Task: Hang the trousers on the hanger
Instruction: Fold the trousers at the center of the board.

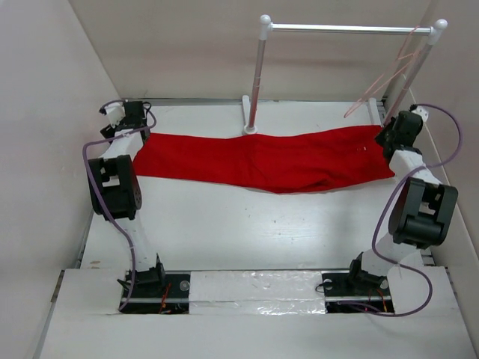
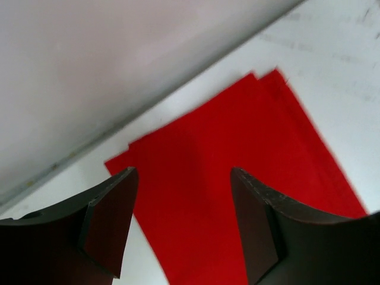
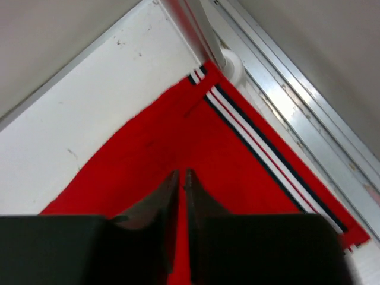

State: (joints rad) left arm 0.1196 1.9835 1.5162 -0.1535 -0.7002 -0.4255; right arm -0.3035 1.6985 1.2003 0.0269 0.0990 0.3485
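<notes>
The red trousers (image 1: 262, 161) lie spread out flat across the back of the table, from left to right. The pinkish wire hanger (image 1: 389, 71) hangs at the right end of the rack's bar. My left gripper (image 1: 137, 129) is open above the trousers' left end (image 2: 237, 154), with the fabric showing between its fingers and nothing held (image 2: 184, 175). My right gripper (image 1: 389, 140) is at the trousers' right end, its jaws closed to a thin slit with nothing in it (image 3: 181, 172). The striped band (image 3: 261, 139) lies just beyond it.
A white-posted rack with a metal bar (image 1: 344, 28) stands at the back; its left post's base (image 1: 249, 129) touches the trousers' far edge, and its right base (image 3: 231, 62) is by the band. Walls close in on the left, back and right.
</notes>
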